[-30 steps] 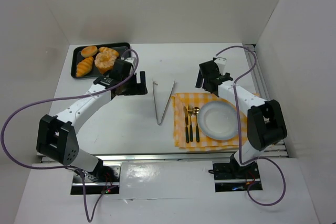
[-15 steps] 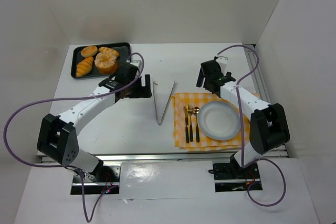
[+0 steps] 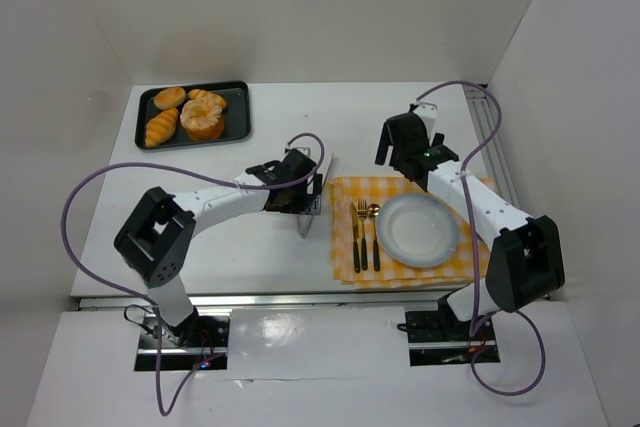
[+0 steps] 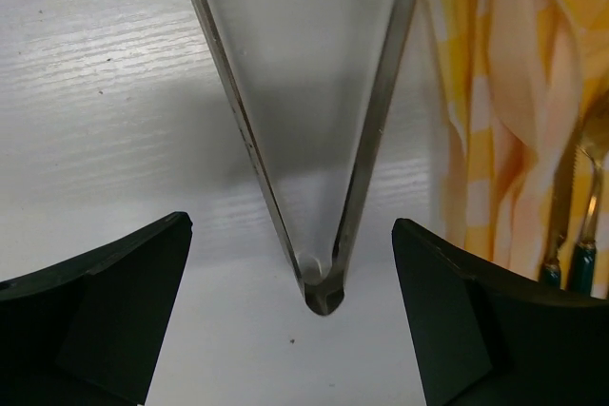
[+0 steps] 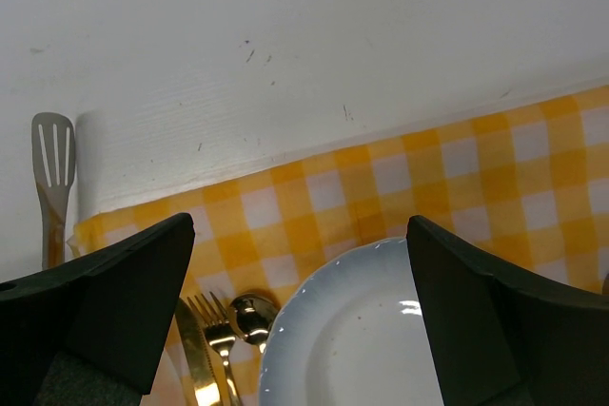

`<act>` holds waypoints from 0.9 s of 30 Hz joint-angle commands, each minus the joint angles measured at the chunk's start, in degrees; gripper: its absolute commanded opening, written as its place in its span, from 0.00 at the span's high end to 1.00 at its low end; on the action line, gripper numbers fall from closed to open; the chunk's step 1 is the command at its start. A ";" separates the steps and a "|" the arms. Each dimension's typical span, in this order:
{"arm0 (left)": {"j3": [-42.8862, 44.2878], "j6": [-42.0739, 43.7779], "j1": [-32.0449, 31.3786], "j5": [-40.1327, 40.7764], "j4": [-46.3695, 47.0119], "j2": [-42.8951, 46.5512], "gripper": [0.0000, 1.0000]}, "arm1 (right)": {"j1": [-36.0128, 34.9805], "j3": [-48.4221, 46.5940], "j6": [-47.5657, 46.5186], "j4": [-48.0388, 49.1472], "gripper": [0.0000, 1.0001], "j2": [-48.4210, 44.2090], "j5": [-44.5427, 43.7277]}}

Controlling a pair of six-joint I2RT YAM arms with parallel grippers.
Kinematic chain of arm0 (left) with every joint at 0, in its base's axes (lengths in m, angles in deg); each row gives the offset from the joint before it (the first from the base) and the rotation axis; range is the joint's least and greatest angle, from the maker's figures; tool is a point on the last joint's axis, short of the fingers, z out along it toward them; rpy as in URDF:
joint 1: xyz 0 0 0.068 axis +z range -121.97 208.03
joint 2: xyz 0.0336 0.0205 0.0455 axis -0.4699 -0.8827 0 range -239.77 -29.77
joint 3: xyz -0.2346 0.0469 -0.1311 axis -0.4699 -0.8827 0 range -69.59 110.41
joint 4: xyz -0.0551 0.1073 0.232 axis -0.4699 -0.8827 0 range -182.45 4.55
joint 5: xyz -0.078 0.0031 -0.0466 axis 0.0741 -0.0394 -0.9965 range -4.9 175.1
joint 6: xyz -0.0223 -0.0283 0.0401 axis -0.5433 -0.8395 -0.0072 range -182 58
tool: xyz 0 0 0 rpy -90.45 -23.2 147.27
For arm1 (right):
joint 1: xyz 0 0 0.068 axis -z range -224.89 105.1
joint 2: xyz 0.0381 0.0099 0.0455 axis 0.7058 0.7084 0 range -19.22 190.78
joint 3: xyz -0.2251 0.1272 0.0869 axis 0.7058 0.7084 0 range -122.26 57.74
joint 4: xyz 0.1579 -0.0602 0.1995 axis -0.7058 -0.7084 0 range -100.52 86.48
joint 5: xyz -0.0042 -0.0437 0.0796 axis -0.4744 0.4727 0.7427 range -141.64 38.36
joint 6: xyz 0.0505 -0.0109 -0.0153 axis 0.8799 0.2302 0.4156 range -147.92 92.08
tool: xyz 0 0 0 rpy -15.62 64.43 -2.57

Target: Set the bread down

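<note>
Left pincer (image 4: 292,225) wide over tongs (image 4: 322,296) | bread (image 3: 201,119) round, glaze up, on tray (image 3: 236,115)

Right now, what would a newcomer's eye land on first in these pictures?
The yellow checked cloth on the right stands out, with an empty white plate and cutlery on it. Next comes the black tray at the far left, holding the big ring bread and smaller rolls. In the middle, the left gripper hangs open over the metal tongs, at their hinged end.

The left arm (image 3: 215,195) reaches low toward the right, left fingers (image 4: 95,316) spread wide; the right arm (image 3: 470,197) extends forward, right fingers (image 5: 105,301) parted.
</note>
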 commanded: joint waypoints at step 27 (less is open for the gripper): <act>15.15 -1.42 1.45 6.29 0.25 -18.09 0.06 | -0.94 2.66 -1.90 -1.35 0.00 -2.94 -1.06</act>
